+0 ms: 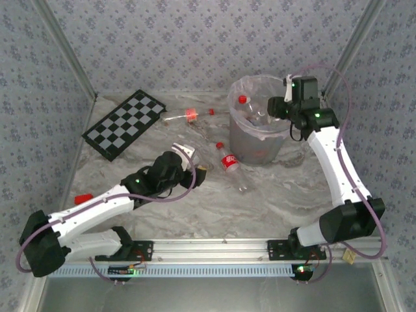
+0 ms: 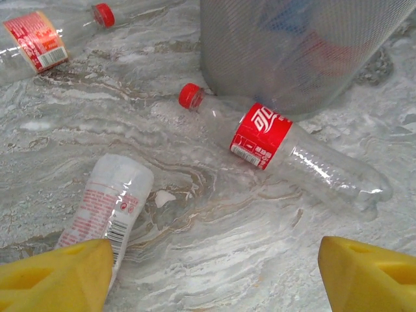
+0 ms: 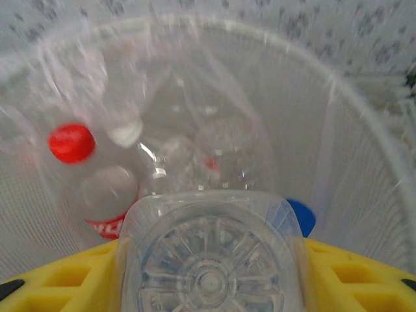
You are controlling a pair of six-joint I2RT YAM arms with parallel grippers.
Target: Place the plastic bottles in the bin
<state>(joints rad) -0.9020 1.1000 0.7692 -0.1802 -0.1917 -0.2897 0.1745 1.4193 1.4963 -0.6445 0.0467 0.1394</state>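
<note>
Over the bin [image 1: 250,148] at the far right, note the right gripper [image 3: 211,273] clamped at a middling width on a clear bottle [image 3: 211,240], base toward the wrist camera and neck pointing down into the liner. Judge the drop ready: see the bin's rim on every side of the bottle, with a red cap [image 3: 71,143], a blue cap [image 3: 300,216] and other bottles lying below. Part the fingers smoothly and fully, without swinging, so as to let the bottle fall straight rather than snag the thin bag or bounce off the rim; lift clear only after release. Nearer and left of centre, find the left gripper [image 2: 211,279] hanging low with jaws wide and holding nothing. Expect its pick from two candidates: the red-labelled bottle [image 2: 260,133] lying on the marble table [image 2: 214,221], against or just beside the bin's near wall, and a crushed white-labelled bottle [image 2: 110,201] just beside the left finger. Take the red-labelled one across its label, away from the tapering neck, minding the bin wall. Leave for later the capped bottle [image 1: 188,116] at the far side near the chequered board [image 1: 127,123].
</note>
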